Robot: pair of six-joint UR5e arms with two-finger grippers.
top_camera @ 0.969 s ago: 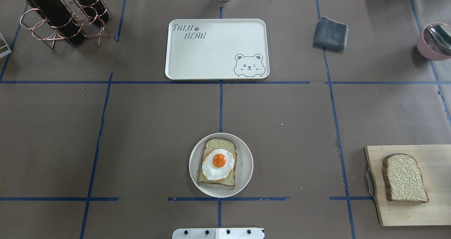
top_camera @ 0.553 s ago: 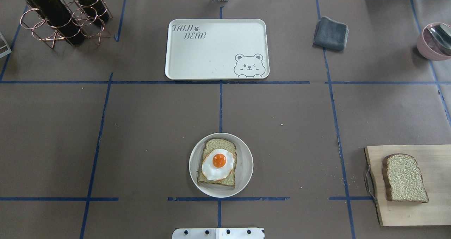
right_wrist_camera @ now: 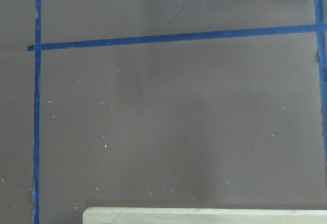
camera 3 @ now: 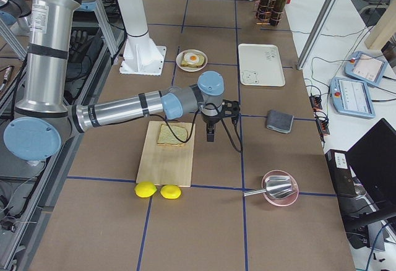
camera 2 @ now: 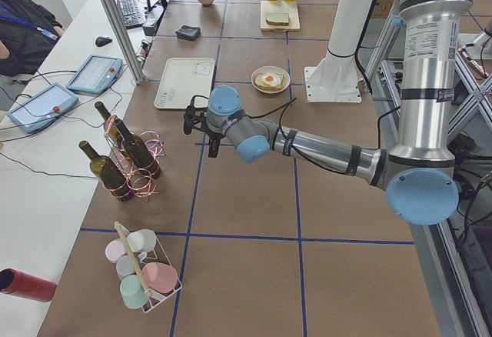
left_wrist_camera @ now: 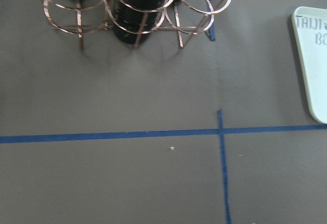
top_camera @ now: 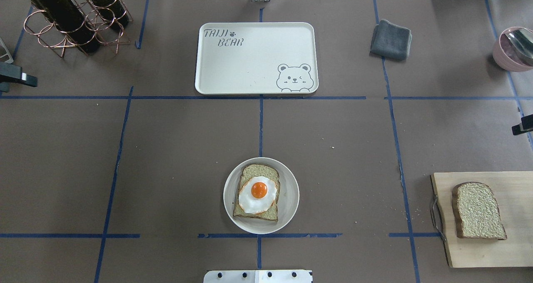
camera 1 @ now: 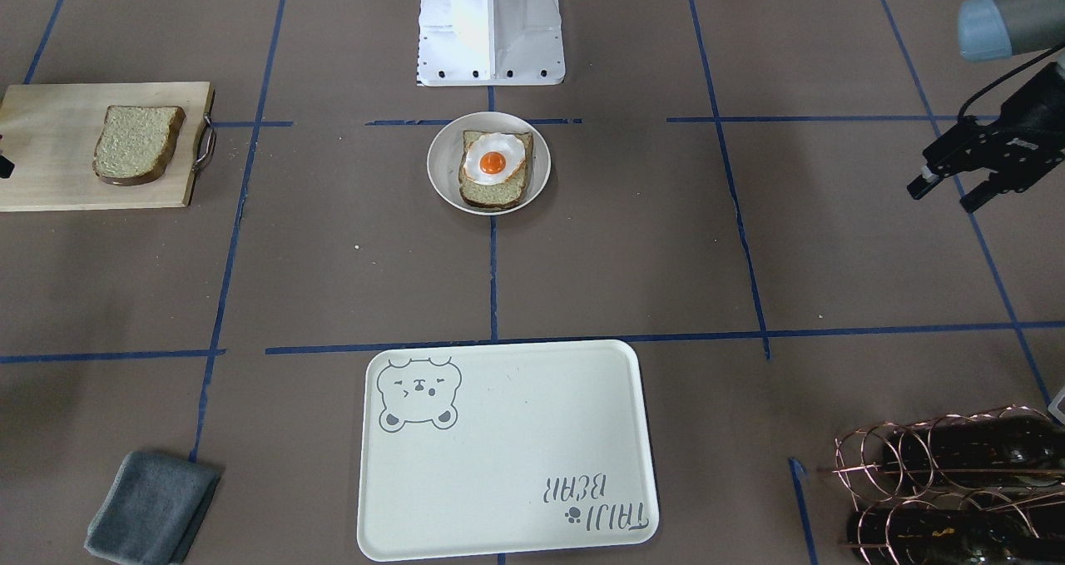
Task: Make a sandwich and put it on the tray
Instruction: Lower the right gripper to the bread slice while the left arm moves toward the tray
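A small white dish (top_camera: pixel 290 216) near the robot base holds one bread slice (top_camera: pixel 260 171) with a fried egg (top_camera: pixel 258 194) on top; it also shows in the front view (camera 1: pixel 441 174). The second bread slice (top_camera: pixel 476 210) lies on the wooden cutting board (top_camera: pixel 499 254) at the right. The cream bear tray (top_camera: pixel 250 66) lies bare at the far middle. My left gripper (camera 1: pixel 943 195) hovers open and empty at the far left, near the bottle rack. Only a tip of my right gripper (top_camera: pixel 522 126) shows, beyond the board's far side; it is open and empty.
A copper rack with dark bottles (top_camera: pixel 75 20) stands at the far left, close to my left gripper. A folded grey cloth (top_camera: pixel 390 39) lies right of the tray. A pink bowl with a metal scoop (top_camera: pixel 510 49) is at the far right. Two lemons (camera 3: pixel 154 190) lie past the board.
The tips of both grippers have come into the overhead view, the left at the left edge and the right at the right edge. The food, dish and tray have not moved.
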